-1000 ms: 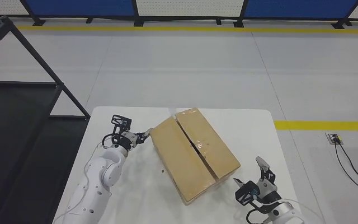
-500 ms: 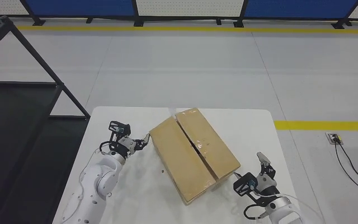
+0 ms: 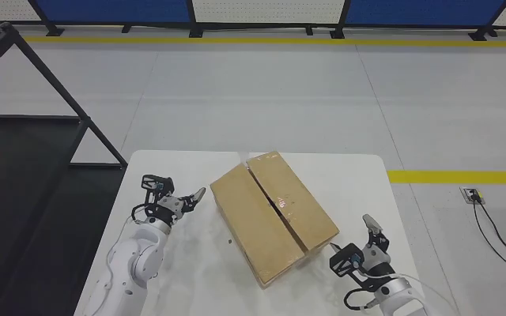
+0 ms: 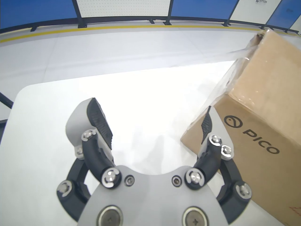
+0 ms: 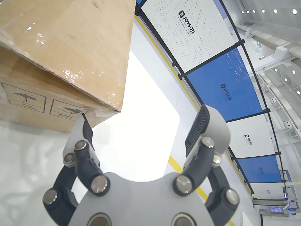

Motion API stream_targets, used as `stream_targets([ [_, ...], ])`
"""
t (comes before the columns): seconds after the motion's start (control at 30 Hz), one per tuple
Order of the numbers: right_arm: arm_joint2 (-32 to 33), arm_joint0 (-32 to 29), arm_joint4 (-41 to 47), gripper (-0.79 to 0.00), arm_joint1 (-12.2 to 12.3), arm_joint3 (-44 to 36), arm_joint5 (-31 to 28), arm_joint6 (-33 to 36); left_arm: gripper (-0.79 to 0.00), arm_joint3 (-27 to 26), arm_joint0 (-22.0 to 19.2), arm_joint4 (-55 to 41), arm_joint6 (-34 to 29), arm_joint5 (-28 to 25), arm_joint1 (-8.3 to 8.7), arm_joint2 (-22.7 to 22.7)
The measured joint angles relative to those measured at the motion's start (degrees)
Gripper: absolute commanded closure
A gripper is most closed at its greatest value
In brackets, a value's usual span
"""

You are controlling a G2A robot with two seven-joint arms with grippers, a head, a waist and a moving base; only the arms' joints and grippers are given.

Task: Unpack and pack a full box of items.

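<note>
A brown cardboard box (image 3: 273, 213) lies at an angle in the middle of the white table (image 3: 356, 182), its two top flaps folded over with an open gap between them. My left gripper (image 3: 172, 191) stands open just off the box's left corner, one finger close to the box wall (image 4: 256, 123); its own view puts the gripper (image 4: 152, 114) over bare table. My right gripper (image 3: 353, 239) is open beside the box's near right corner (image 5: 70, 48), with nothing between the fingers (image 5: 145, 121).
A black metal frame (image 3: 55, 103) stands off the table's left side. Blue and white panels (image 3: 261, 12) line the far floor behind a yellow line. Bare tabletop lies on both sides of the box.
My left gripper has drawn back leftward from the box corner. My right gripper shifted slightly toward the box's near right corner, then held still. The box barely moved.
</note>
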Motion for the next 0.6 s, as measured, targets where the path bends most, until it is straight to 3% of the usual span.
stream_targets([
  [0.27, -1.2, 1.2, 0.2, -0.785, -0.1, 0.6, 0.0, 0.5, -0.785, 0.0, -0.3, -0.8, -1.5, 4.4, -0.18, -0.5],
  [0.6, -3.6, 6.4, 1.9, -0.785, -0.4, 2.9, -0.5, 2.8, -0.785, -0.9, -0.4, -1.0, -2.5, 4.6, -0.13, -0.8],
])
